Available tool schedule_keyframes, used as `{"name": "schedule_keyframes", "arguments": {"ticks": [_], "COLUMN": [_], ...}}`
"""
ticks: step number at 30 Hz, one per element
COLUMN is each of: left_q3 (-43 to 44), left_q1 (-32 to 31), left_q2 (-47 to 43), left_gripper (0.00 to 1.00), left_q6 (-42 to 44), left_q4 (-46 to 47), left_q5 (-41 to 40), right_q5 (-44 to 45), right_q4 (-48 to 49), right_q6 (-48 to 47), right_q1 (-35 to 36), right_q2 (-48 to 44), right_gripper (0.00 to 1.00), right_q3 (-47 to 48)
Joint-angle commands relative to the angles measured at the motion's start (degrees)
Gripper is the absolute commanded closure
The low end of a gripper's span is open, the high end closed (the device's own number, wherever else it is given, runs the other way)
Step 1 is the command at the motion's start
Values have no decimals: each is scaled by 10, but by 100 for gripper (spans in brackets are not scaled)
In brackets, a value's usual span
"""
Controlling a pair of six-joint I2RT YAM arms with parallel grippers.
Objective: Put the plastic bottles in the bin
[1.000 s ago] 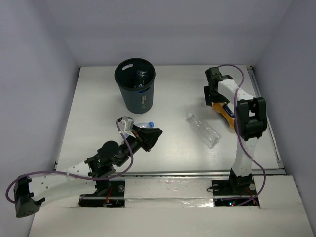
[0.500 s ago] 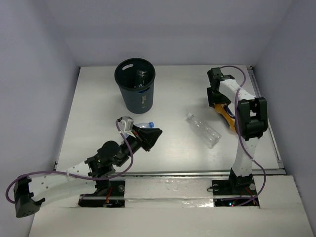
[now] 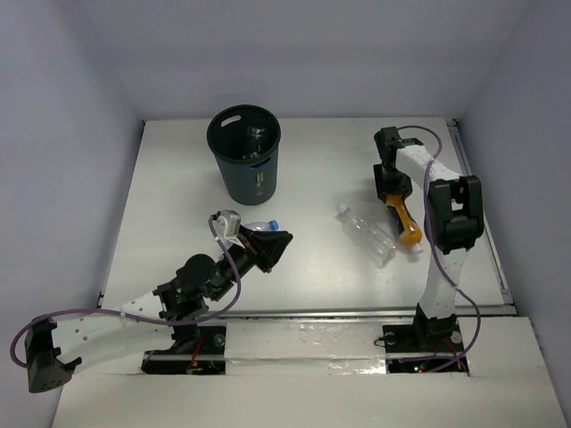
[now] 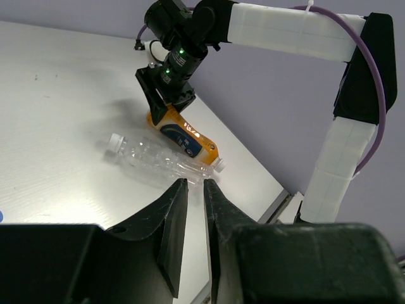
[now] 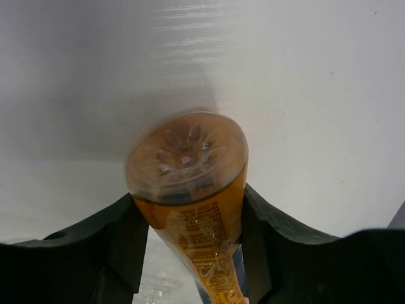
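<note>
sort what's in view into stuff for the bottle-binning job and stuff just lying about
For the job:
bin
bottle already inside it
clear ribbed bottle
orange bottle
small blue-capped bottle

Lying about:
nothing loose that I can see; only the arms' purple cables and the table

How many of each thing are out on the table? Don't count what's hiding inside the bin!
orange bottle: 1
clear label-free bottle: 1
small blue-capped bottle: 1
dark grey bin: 1
Total: 4
</note>
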Motion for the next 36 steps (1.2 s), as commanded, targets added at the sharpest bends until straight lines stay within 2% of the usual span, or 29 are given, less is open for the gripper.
{"name": "schedule_keyframes", "arguments": {"ticks": [1, 4, 9, 11, 15, 17, 18, 21, 23, 27, 32, 36], "left_q3": [-4, -4, -5, -4, -10, -12, -11, -4, 0, 13, 23, 13], "left_q1": [-1, -1, -1, -1, -1, -1, -1, -1, 4, 9, 15, 15], "left_q2": [0, 5, 23, 31, 32, 26, 23, 8, -14, -75, -178, -245], "left_gripper": [86, 86, 86, 86, 86, 82, 82, 80, 78, 75, 69, 68], "left_q6": [-2, -2, -5, -5, -14, -17, -17, -13, -9, -6, 13, 14], "left_q4": [31, 32, 49, 51, 56, 56, 53, 26, -1, -54, -119, -152], "left_q5": [-7, -7, -4, -6, -26, -43, -49, -73, -96, -159, -250, -317], "right_q5": [10, 73, 204, 221, 140, 89, 22, -28, -46, -128, -204, -233], "right_q4": [2, 21, 75, 111, 193, 239, 252, 303, 335, 485, 657, 739], "right_q6": [8, 24, 48, 51, 40, 47, 51, 70, 76, 128, 206, 261], "right_q1": [1, 1, 1, 1, 19, 52, 65, 139, 177, 242, 271, 281], "right_q2": [-21, -47, -141, -175, -287, -317, -326, -339, -331, -295, -215, -142], "right_gripper": [49, 53, 52, 52, 51, 51, 50, 49, 49, 48, 48, 48], "right_q3": [-1, 4, 16, 15, -7, -15, -13, 15, 35, 75, 141, 198]}}
